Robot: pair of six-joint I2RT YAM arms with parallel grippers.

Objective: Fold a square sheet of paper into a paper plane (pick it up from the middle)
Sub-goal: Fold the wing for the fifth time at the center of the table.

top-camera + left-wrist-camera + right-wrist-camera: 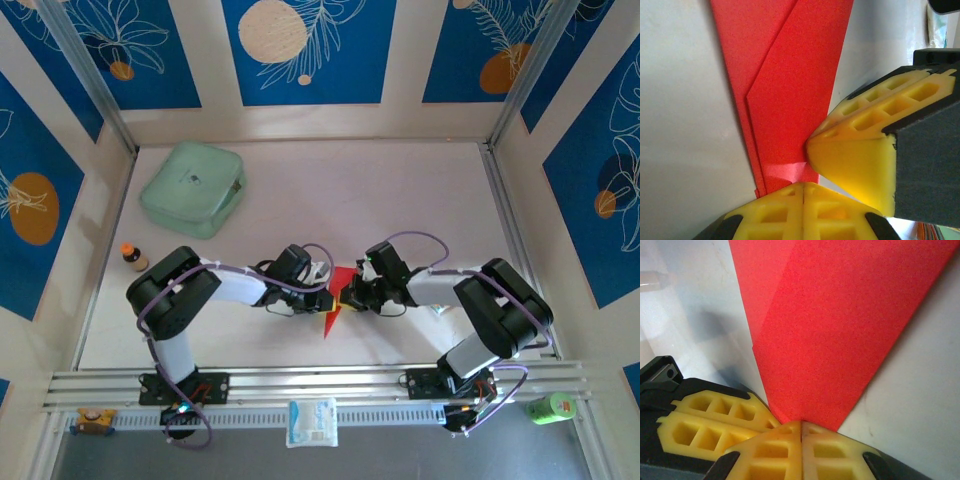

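The paper plane is thin, light and limp, easily torn, I judge; my left gripper and right gripper both clamp its edge, side by side.

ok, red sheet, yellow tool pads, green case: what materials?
Red sheet: thin matte paper, judging by crisp creases and flat layers. Tool pads: matte yellow, likely moulded rubber or plastic, with open cells. Green case: mint, rounded, possibly soft fabric or plastic; too small to tell.
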